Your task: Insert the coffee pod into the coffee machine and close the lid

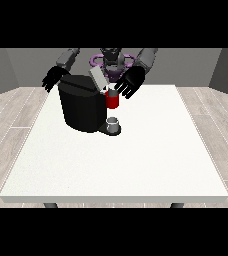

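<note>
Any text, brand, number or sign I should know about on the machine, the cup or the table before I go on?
None: no word, number or sign can be read on the coffee machine, its raised lid, its red part, the grey cup or the white table.

- I see a large white table (136, 170) filling most of my view, its near edge facing me.
- Two dark legs (50, 205) show under its near corners.
- The floor (11, 120) is pale grey wood planks.
- Plain grey walls (16, 65) stand behind, evenly lit.
</note>
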`<act>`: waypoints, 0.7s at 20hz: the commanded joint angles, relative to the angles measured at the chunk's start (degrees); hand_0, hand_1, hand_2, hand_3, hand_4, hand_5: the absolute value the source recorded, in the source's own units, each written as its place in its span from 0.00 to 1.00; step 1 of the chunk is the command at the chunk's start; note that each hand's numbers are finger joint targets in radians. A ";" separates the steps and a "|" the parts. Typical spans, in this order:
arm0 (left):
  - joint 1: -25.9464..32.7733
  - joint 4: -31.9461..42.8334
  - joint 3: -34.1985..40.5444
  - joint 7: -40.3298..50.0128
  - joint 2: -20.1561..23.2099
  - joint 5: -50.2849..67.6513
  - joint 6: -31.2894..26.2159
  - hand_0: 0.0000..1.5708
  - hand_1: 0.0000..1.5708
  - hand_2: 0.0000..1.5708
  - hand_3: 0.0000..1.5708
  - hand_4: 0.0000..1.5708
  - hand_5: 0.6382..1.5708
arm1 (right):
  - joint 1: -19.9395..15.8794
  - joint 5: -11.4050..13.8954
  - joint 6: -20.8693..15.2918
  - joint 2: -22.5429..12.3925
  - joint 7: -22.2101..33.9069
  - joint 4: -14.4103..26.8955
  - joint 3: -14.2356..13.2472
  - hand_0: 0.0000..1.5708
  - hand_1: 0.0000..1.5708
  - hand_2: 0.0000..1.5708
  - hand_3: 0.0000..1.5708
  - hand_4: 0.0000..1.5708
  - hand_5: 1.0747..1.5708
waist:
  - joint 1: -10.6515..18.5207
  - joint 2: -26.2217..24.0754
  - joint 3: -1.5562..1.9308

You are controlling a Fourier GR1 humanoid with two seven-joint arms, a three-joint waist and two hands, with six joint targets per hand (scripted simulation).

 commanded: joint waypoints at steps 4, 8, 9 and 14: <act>-0.20 0.39 -1.11 -0.15 -0.32 -1.71 -0.38 0.67 0.67 0.71 0.60 0.25 1.00 | 0.06 1.06 -1.29 1.51 -0.21 -0.35 1.36 0.00 0.00 0.00 0.00 0.30 1.00 | 0.35 -0.24 -0.11; -0.84 -0.16 -1.32 0.59 -1.10 -1.86 -1.17 0.67 0.67 0.71 0.61 0.23 1.00 | -0.98 0.88 -1.69 1.39 -0.33 1.53 0.48 0.00 0.00 0.00 0.00 0.29 1.00 | 1.82 -0.75 -0.10; -0.97 -0.14 -0.74 -1.12 0.62 -2.33 0.94 0.68 0.68 0.72 0.62 0.23 1.00 | -2.59 0.64 -1.55 0.39 -1.58 0.62 -0.51 0.00 0.00 0.00 0.00 0.30 1.00 | 1.24 2.05 -0.11; -0.16 0.25 -2.49 -3.44 2.52 -3.38 -4.14 0.36 0.36 0.52 0.41 0.15 1.00 | 0.44 -0.79 -0.05 0.10 -0.17 1.16 -0.82 0.00 0.00 0.00 0.00 0.27 1.00 | 1.02 -0.57 -0.11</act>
